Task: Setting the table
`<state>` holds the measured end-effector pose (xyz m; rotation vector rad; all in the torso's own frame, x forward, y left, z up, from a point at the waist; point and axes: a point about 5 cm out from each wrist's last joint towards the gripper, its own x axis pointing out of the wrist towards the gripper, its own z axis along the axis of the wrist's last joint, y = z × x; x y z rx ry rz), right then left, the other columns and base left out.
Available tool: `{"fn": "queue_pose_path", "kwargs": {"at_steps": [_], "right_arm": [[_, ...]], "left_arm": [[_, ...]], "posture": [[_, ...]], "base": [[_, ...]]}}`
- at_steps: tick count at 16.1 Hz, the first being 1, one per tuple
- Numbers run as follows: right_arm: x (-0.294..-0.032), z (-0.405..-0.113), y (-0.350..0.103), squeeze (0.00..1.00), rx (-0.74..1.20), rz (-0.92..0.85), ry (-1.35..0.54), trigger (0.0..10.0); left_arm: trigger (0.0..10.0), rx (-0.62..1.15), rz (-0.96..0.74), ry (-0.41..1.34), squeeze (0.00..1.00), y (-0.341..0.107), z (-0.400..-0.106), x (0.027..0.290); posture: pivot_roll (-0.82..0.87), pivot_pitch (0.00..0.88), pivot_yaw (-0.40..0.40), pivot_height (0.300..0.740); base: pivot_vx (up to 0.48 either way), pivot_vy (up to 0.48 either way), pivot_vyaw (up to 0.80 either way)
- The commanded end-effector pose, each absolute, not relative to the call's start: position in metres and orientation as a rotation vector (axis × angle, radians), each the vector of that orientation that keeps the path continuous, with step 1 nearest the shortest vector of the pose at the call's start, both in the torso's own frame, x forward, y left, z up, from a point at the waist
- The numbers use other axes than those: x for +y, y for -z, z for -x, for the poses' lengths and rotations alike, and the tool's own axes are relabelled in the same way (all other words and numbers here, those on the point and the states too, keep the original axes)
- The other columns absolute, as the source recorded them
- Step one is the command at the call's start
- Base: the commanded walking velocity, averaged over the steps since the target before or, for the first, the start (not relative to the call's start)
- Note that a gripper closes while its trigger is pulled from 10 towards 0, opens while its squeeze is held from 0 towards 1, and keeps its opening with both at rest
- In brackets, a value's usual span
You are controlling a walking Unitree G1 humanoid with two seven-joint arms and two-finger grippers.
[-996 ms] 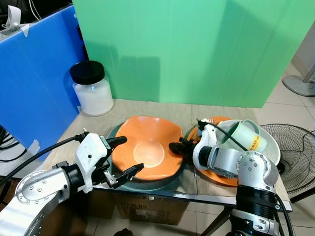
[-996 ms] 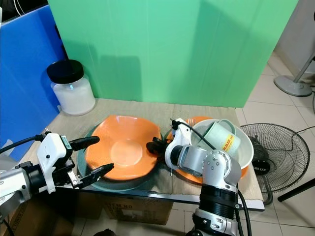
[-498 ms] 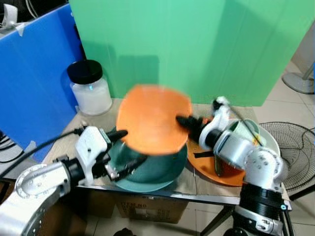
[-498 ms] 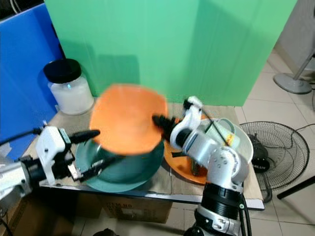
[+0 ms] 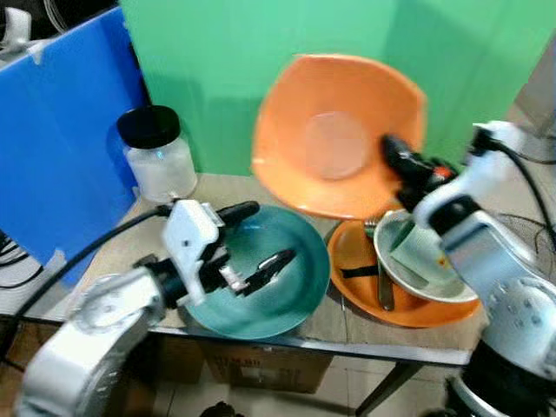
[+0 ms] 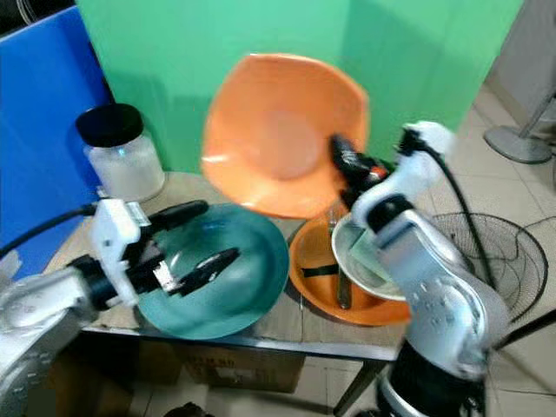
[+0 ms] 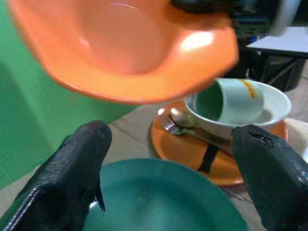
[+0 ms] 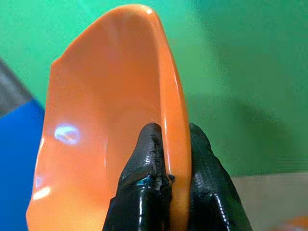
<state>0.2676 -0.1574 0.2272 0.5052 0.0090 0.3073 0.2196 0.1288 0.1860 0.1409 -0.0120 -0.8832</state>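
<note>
1. Pinching the rim of the orange bowl (image 5: 334,139), the right gripper (image 5: 398,159) holds it up in the air, tilted so its hollow faces the camera, against the green backdrop (image 5: 226,78).
2. One black finger (image 8: 147,159) lies inside the rim, the other outside.
3. Below that gripper sit an orange plate (image 5: 356,278), a white bowl (image 5: 434,287) with a pale green cup (image 7: 231,98) lying in it, and a fork (image 7: 166,124) and spoon (image 7: 180,117).
4. The left gripper (image 5: 261,239) is spread wide over the teal bowl (image 5: 295,300) on the table (image 5: 347,326), holding nothing.
5. Beyond the left gripper, by the blue panel (image 5: 61,130), stands a black-lidded jar (image 5: 156,156).
</note>
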Motion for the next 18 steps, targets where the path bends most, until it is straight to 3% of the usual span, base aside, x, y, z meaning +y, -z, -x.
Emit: {"fn": "queue_pose_path", "kwargs": {"at_steps": [1,3,5,10,11,12,13,14,18], "right_arm": [[-0.154,-0.263,-0.237,0.0,-0.046,-0.443,-0.305,10.0],[-0.153,-0.251,-0.237,0.0,-0.077,-0.282,-0.255,10.0],[-0.154,-0.245,-0.233,0.0,-0.099,-0.327,-0.186,10.0],[-0.156,-0.242,-0.23,0.0,-0.127,-0.337,-0.116,10.0],[-0.157,-0.242,-0.23,0.0,-0.13,-0.333,-0.112,10.0],[-0.158,-0.242,-0.231,0.0,-0.14,-0.317,-0.092,10.0],[-0.158,-0.242,-0.231,0.0,-0.14,-0.317,-0.092,10.0],[-0.159,-0.242,-0.231,0.0,-0.148,-0.299,-0.071,10.0],[-0.168,-0.244,-0.231,0.0,-0.161,-0.24,-0.012,10.0]], "left_arm": [[10.0,-0.008,-0.156,0.849,0.68,-0.186,-0.225,0.126],[10.0,-0.062,-0.135,0.706,0.62,-0.187,-0.241,0.118],[10.0,-0.1,-0.108,0.593,0.6,-0.191,-0.251,0.113],[10.0,-0.156,-0.125,0.523,0.58,-0.197,-0.256,0.109],[10.0,-0.16,-0.123,0.516,0.49,-0.198,-0.256,0.11],[10.0,-0.164,-0.115,0.498,0.29,-0.198,-0.256,0.112],[10.0,-0.164,-0.115,0.498,0.29,-0.198,-0.256,0.112],[10.0,-0.164,-0.125,0.484,0.2,-0.197,-0.255,0.115],[10.0,-0.165,-0.157,0.397,0.2,-0.198,-0.262,0.132]], "posture": [[0.11,0.0,0.038,0.74],[0.09,0.0,0.043,0.74],[0.09,0.0,0.045,0.74],[0.08,0.0,0.048,0.74],[0.08,0.0,0.046,0.74],[0.08,0.0,0.046,0.74],[0.08,0.0,0.046,0.74],[0.08,0.0,0.046,0.74],[0.08,0.0,0.045,0.74]], "base": [[0.0,0.0,0.0],[0.0,0.0,-0.79],[0.0,0.0,-0.79],[0.0,0.0,-0.8],[0.0,0.0,-0.8],[0.0,0.0,-0.8],[0.0,0.0,-0.8],[0.0,0.0,-0.8],[0.0,0.0,-0.8]]}}
